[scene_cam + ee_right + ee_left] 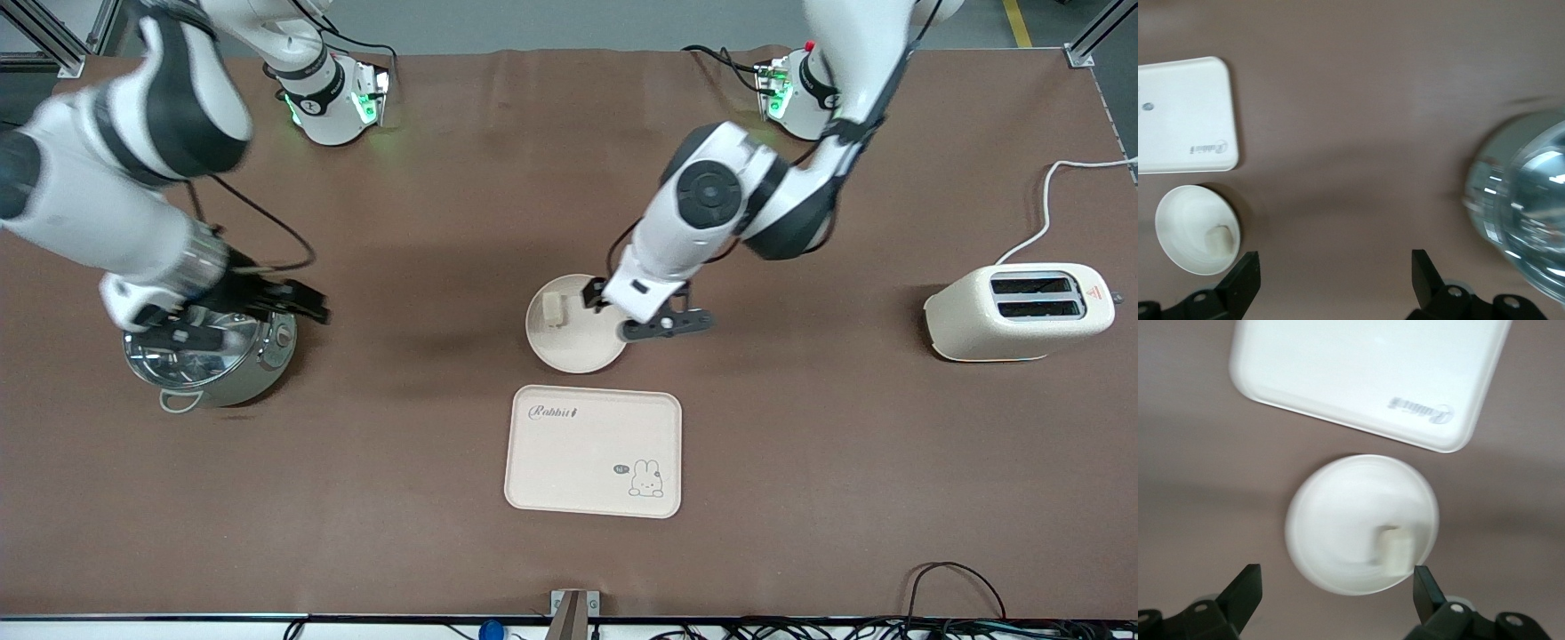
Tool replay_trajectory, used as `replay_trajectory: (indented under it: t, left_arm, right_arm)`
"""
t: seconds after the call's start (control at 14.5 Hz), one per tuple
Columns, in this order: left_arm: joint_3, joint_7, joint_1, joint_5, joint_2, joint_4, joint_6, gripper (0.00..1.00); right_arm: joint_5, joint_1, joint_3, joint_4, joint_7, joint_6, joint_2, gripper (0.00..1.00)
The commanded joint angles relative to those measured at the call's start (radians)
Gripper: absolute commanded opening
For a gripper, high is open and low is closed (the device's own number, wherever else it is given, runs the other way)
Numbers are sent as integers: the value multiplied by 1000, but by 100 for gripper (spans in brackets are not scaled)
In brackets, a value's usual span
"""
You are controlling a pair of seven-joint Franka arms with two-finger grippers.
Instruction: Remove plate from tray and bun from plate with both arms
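The round cream plate (582, 345) lies mid-table, and the small pale bun (555, 309) sits on it near its rim toward the right arm's end. My left gripper (636, 311) is open and empty, well above the plate's edge. In the left wrist view the plate (1338, 520) and the bun (1398, 550) lie just ahead of the open left gripper (1336, 580). My right gripper (289, 302) is open and empty over a steel pot (209, 360). The right wrist view shows the open right gripper (1335, 262), the plate (1178, 223) and the bun (1221, 239).
A rectangular cream tray (593, 451) with a rabbit drawing lies nearer to the front camera than the plate; it also shows in the left wrist view (1358, 373) and the right wrist view (1178, 113). A cream toaster (1018, 311) stands toward the left arm's end. The pot (1525, 213) shows in the right wrist view.
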Motion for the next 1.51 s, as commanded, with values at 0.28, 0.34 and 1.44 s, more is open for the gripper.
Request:
replay_trajectory:
  t: [0.28,0.34,1.44]
  left_arm:
    - [9,-248,-123,202,255,36,319,100]
    - [9,-257,-131,202,266,36,328,100]
    - [12,-312,-175,205,281,24,330,1]
  right_arm:
    - [-108,-207,-4,32,-200,-205,-200,100]
    - [-110,-221,-15,53,-212,-240,-204,100]
    - [-113,-228,-16,87,-222,-248,-196,100]
